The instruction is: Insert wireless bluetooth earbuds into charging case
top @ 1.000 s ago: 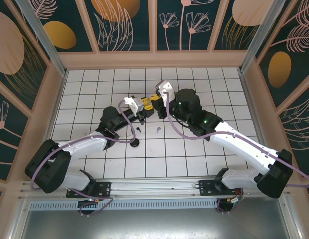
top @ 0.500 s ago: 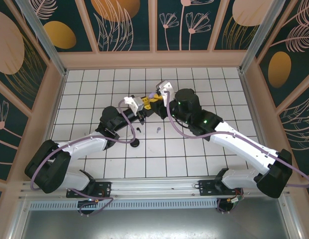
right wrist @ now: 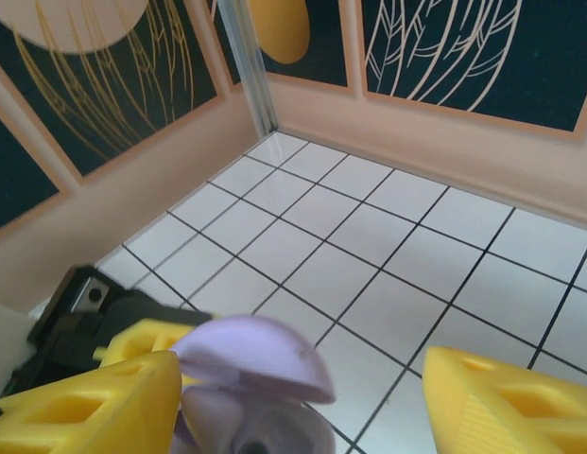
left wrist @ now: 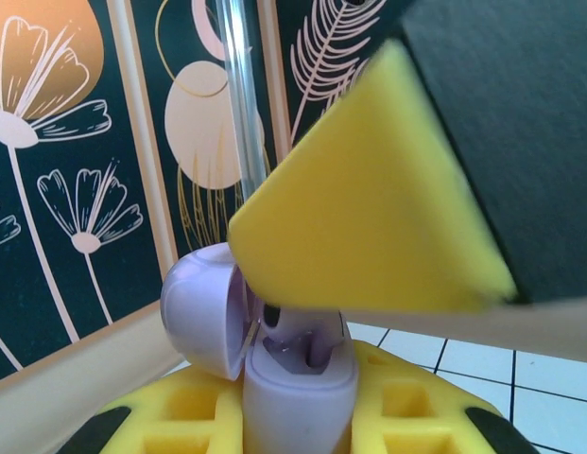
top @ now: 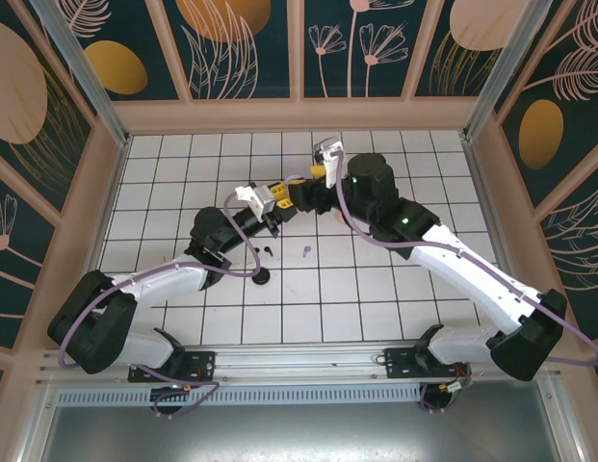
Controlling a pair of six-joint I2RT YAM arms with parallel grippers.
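The surface (top: 424, 164) is a grid of white square tiles with dark grout lines, closed in on three sides by a low, pale wooden wall. A tiny black earbud (top: 269, 249) lies on a tile near the middle, and a lilac earbud (top: 306, 251) lies near it to the right, the two apart. Closer to the near edge, a small black round puck (top: 263, 278) rests on the tiles.

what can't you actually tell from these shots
- Left wrist: whether an earbud sits in the open lilac case; the other arm's yellow finger overlaps its opening.
- Right wrist: the case's inside, cut off by the bottom edge.
- Top: lilac earbud and black earbud on the tiles, too small for detail.
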